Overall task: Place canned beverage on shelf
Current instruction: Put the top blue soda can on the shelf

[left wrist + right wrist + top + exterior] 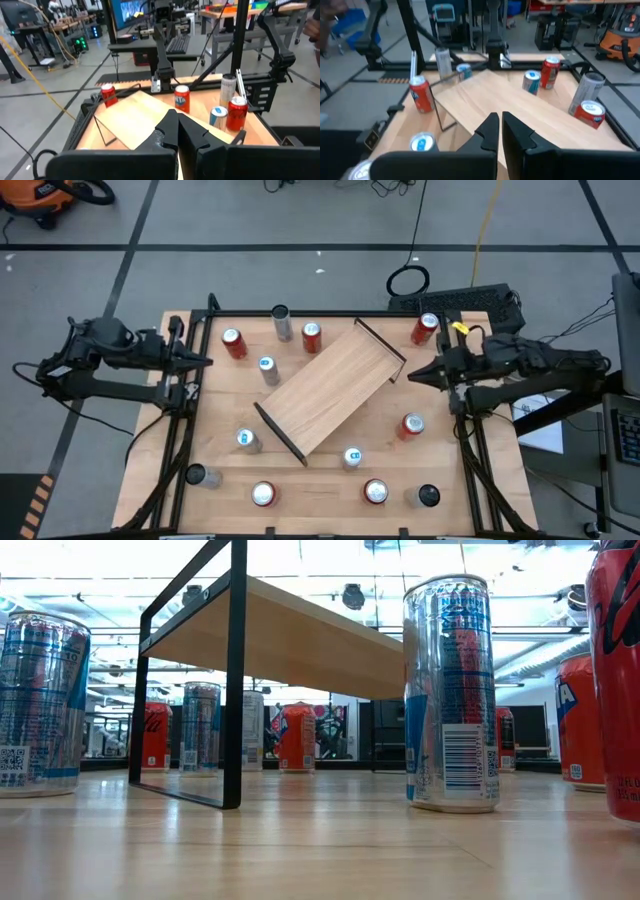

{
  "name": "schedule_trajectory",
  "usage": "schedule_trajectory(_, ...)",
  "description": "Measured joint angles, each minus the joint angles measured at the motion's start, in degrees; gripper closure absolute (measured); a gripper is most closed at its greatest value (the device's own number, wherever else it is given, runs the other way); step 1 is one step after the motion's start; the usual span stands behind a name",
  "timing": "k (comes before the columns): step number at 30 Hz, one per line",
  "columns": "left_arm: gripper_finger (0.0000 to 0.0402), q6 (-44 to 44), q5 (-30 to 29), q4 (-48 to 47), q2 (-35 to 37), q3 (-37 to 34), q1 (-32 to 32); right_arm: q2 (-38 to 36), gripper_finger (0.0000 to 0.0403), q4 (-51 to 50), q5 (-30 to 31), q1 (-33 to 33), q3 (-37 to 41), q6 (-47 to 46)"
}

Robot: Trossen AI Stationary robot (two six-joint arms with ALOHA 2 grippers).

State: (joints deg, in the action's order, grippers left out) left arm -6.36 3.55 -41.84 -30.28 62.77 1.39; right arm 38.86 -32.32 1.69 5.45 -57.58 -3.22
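The shelf [330, 395], a light-wood board with a black bracket at each short end, stands on those brackets, slantwise in the middle of the table; its top [520, 105] is bare. Several red and silver-blue cans stand upright on the tabletop around it, such as a red can [311, 337] by its far side and a silver-blue can [352, 459] near its front end. My left gripper [205, 361] hangs shut above the table's left edge, and my right gripper [412, 377] hangs shut above the right edge. Both point level toward the shelf with nothing between the fingers.
A black frame [300, 313] runs round the tabletop. More cans stand along the near edge, among them two red ones [263, 496] [375, 493] and a dark-topped one [427, 497]. A flat black thing lies beyond the far right corner.
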Motion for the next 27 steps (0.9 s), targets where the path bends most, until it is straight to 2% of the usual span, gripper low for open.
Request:
schedule_trajectory(9, 0.0402, 10.2, 1.6, -2.3, -1.2, -4.5, 0.0, 2.9, 0.0403, -0.9, -0.3, 0.0, 0.0, -1.7)
schedule_trajectory(17, 0.0402, 15.0, 1.4, -11.8, -7.2, -5.1, 0.0, 5.0, 0.0403, -0.5, -0.3, 0.0, 0.0, -3.0)
schedule_trajectory(19, 0.0402, 15.0, -2.4, -12.9, -8.7, -5.1, 0.0, 5.4, 0.0403, -0.5, -0.3, 0.0, 0.0, -3.2)
schedule_trajectory(24, 0.0402, 16.3, -18.0, -16.3, -12.1, -3.9, 0.0, 6.6, 0.0403, -0.4, -0.3, 0.0, 0.0, -3.2)
schedule_trajectory(27, 0.0402, 16.7, -25.0, -15.7, -14.0, -3.2, 0.2, 7.2, 0.0403, 0.2, -0.3, 0.0, 0.0, -3.2)
